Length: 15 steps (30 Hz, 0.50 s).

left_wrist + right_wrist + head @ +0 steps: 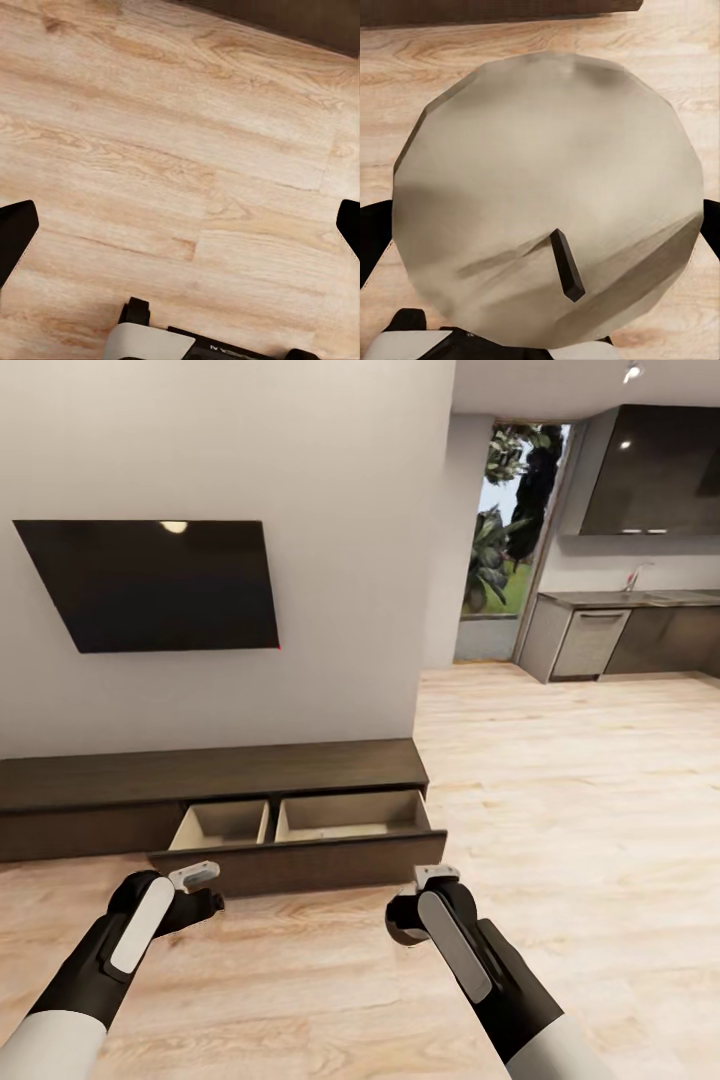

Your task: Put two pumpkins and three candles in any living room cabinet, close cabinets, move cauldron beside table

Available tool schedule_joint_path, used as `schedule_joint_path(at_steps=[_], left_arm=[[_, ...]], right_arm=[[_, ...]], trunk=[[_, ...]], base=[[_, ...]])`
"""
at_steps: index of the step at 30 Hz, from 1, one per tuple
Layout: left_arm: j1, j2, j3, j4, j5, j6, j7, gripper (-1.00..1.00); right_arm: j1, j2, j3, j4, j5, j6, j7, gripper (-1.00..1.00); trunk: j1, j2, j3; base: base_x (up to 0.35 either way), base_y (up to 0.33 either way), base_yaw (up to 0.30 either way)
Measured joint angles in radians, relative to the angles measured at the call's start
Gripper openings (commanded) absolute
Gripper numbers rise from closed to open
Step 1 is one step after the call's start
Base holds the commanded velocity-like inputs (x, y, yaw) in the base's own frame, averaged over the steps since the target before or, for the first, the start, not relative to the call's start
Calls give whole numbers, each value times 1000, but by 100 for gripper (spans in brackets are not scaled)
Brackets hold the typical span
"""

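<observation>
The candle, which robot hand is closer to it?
Right. The right gripper has the candle between its fingers. The left gripper hangs over bare floor, off to the candle's side.

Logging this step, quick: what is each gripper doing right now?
Left gripper: open, empty, over bare floor.
Right gripper: shut on a candle.

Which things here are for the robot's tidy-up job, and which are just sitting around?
For the job:
- candle, held in the right gripper
- cabinet, with its drawer pulled open
- left gripper, open with nothing in it

Just around:
- television on the wall
- kitchen units
- plants outside
</observation>
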Motion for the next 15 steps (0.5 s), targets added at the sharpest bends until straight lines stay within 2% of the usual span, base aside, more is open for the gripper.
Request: schedule_joint_path(at_steps=[4,10,15], left_arm=[[0,0,0,0,0,0,0,100],[0,-1,0,0,0,0,0,100],[0,-1,-1,0,0,0,0,100]], right_arm=[[0,0,0,-3,0,0,2,-100],[0,0,0,-3,-2,1,3,-100],[0,0,-1,-3,0,1,4,-100]], trunk=[[0,0,0],[0,0,0],[0,0,0]], base=[[335,142,25],[336,144,197],[336,144,31]])
